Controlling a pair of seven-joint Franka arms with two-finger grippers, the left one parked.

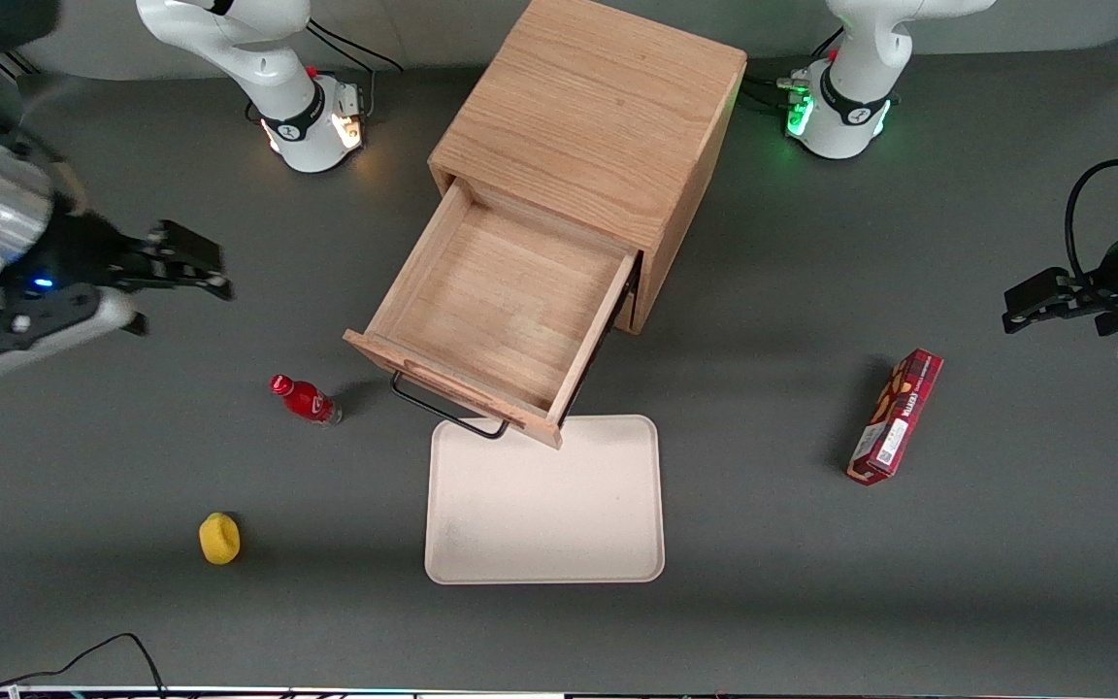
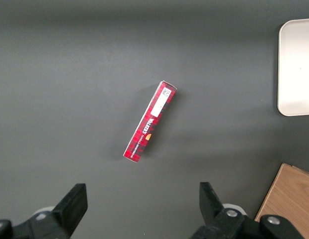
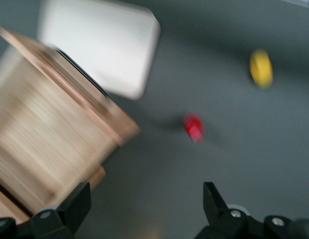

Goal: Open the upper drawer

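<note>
We see the upper drawer (image 1: 506, 320) pulled out and bare inside, well apart from our gripper (image 1: 192, 264), fingers spread, holding nothing, toward the working arm's end of the table

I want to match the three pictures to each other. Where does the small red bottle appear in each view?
Front view: the red bottle stands on the table beside the open upper drawer, nearer the camera than the gripper.
Right wrist view: a red blur beside the drawer's corner.
Left wrist view: not in it.
Shared landmark: the white tray, seen in all three views.
</note>
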